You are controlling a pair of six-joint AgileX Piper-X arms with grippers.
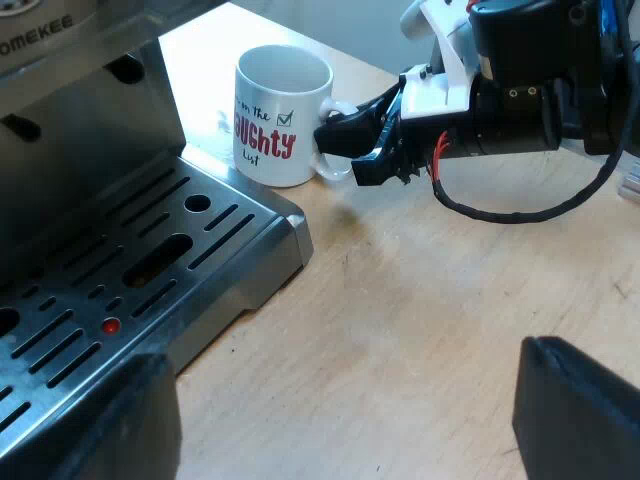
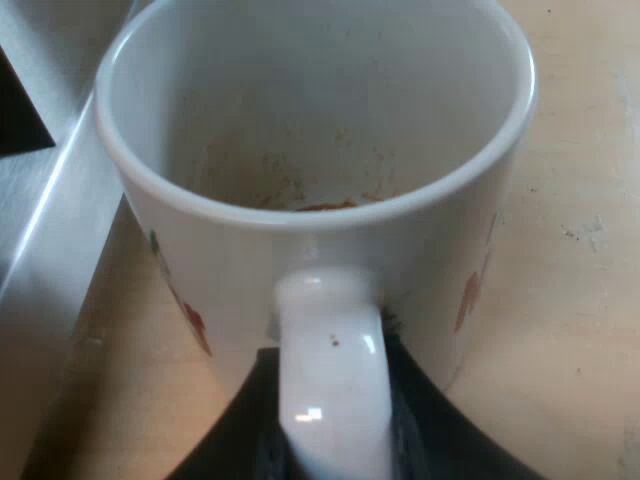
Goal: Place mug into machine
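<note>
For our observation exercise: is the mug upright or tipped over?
Upright: the mug stands on its base on the wooden table, mouth facing up.

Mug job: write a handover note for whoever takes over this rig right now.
Left gripper: open, empty, over the table by the drip tray.
Right gripper: closed on the handle of the mug.
The mug stands upright on the table at the drip tray's corner, not on the tray; brown residue inside.
Done: handle gripped.
Left: lift the mug onto the drip tray, then release.
</note>
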